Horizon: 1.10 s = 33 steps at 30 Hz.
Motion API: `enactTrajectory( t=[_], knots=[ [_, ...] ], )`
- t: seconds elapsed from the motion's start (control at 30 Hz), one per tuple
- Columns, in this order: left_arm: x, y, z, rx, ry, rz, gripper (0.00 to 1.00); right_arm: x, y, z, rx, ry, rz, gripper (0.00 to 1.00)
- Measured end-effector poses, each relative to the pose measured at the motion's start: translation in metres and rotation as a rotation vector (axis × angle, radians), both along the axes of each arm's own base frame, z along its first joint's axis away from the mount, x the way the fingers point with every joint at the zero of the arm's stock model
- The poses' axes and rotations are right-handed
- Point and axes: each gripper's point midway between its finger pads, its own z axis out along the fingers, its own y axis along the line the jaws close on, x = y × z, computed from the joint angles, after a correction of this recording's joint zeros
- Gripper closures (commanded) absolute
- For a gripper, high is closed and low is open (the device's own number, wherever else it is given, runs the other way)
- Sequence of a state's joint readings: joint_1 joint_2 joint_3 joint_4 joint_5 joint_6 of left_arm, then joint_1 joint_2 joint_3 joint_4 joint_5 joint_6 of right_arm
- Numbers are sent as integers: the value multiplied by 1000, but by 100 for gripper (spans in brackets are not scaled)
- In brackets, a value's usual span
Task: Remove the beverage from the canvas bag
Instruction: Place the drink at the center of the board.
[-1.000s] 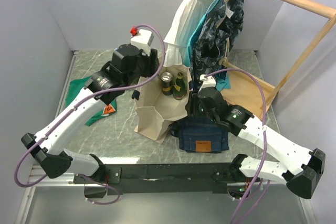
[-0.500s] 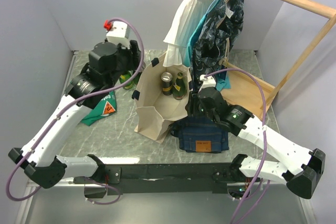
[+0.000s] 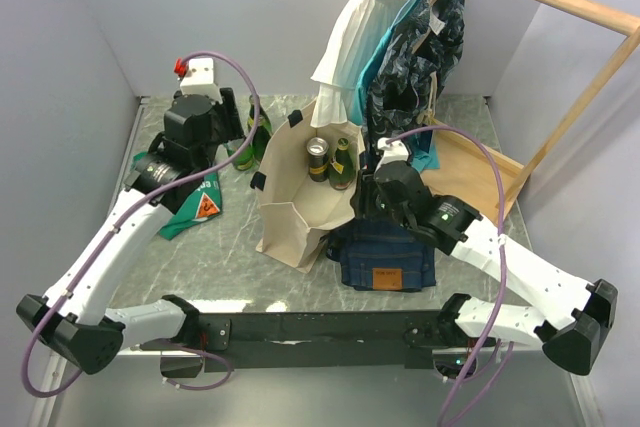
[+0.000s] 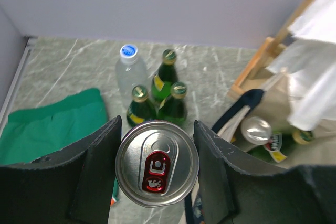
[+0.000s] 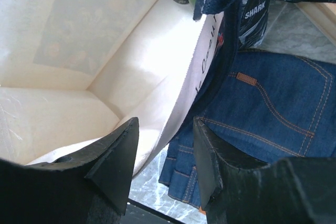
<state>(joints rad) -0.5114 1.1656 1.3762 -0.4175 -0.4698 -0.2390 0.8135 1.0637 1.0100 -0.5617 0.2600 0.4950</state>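
The cream canvas bag point(image 3: 290, 209) stands open mid-table with navy handles. Inside it sit a silver-topped can point(image 3: 317, 153) and a green bottle point(image 3: 343, 161). My left gripper point(image 4: 157, 166) is shut on a silver can with a red tab point(image 4: 157, 162), held upright above the table to the left of the bag point(image 4: 273, 95). Below it stand a clear bottle point(image 4: 128, 72) and three green bottles point(image 4: 167, 74). My right gripper point(image 5: 165, 145) straddles the bag's right wall point(image 5: 184, 93), fingers apart, not pinching it.
Folded blue jeans point(image 3: 385, 257) lie against the bag's right side. A green printed cloth point(image 3: 190, 202) lies at the left. A wooden rack point(image 3: 560, 67) with hanging clothes point(image 3: 400, 47) stands behind and to the right. Walls close in the left and back.
My left arm has swung left from the bag's mouth, carrying the can out over the bottles on the table. The right arm has barely moved.
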Motion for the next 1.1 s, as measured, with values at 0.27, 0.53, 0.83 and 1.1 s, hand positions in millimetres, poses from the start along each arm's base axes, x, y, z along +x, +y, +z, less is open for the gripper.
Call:
enactTrajectory(
  t=[0.27,0.53,0.83,1.1],
  knots=[
    [10,8,-58,-13,93,42,99,0,2,0,1,6,5,47],
    [20,-5,-95,-42,133,17,99,-2,1,-2,-2,16,6,46],
    [34,-13,-121,-39,145,17,99,-4,1,3,5,22,10,21],
    [43,-23,-141,-46,152,-11,99,-5,5,7,32,22,19,16]
  ],
)
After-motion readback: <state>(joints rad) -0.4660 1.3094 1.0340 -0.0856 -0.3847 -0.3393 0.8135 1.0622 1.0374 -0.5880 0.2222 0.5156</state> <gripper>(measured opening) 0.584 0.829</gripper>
